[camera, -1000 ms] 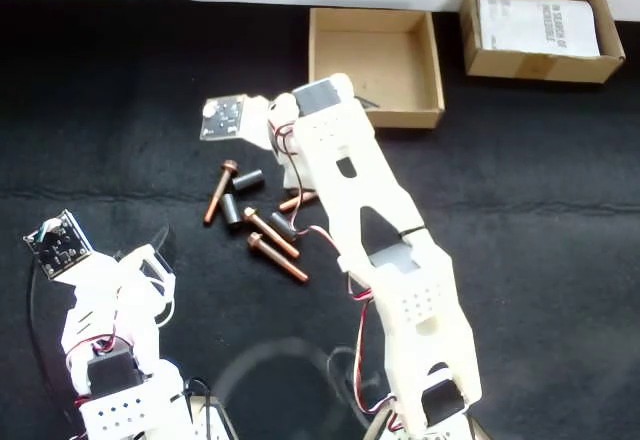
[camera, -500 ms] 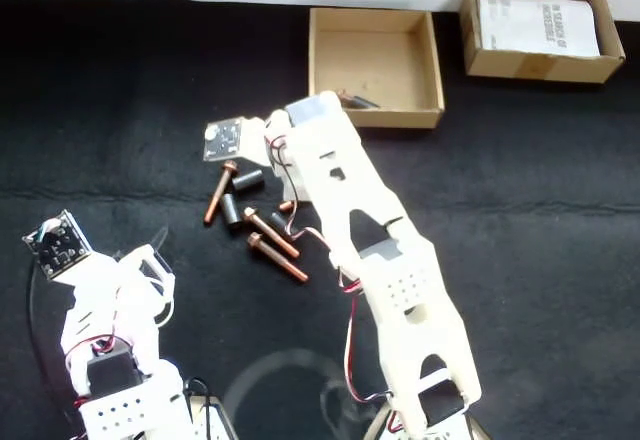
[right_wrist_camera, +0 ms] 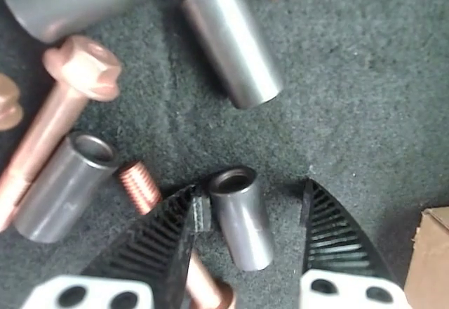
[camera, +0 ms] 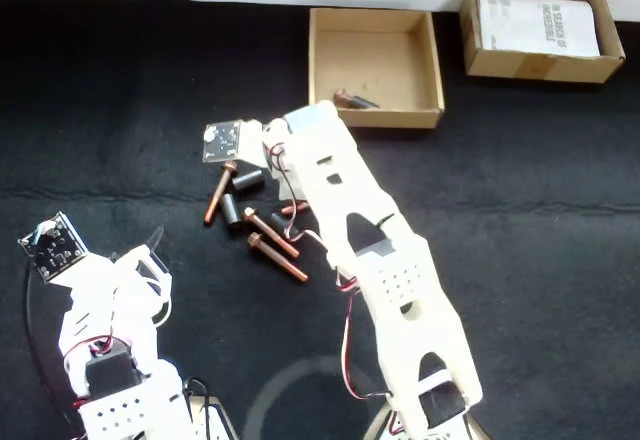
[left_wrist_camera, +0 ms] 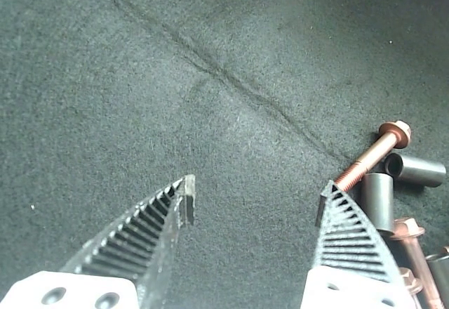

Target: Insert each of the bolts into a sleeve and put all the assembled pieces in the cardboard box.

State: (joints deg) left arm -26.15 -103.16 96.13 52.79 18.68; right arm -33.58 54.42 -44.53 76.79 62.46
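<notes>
**Sleeve lay between the right arm's open jaws**

The right gripper point(right_wrist_camera: 250, 189) hung low over the pile, its jaws parted and holding nothing, with 1 finger on each side of a sleeve point(right_wrist_camera: 242, 218) lying flat on the surface point(right_wrist_camera: 337, 77). The sleeve's long axis ran along the fingers, so a squeeze looked set to pinch its round sides. A bolt point(right_wrist_camera: 138, 186) had its threaded end just beside the sleeve. The left gripper point(left_wrist_camera: 258, 186), jaws wide and empty, sat much farther from the sleeve. The cardboard box point(camera: 376, 117) lay beyond it.
</notes>
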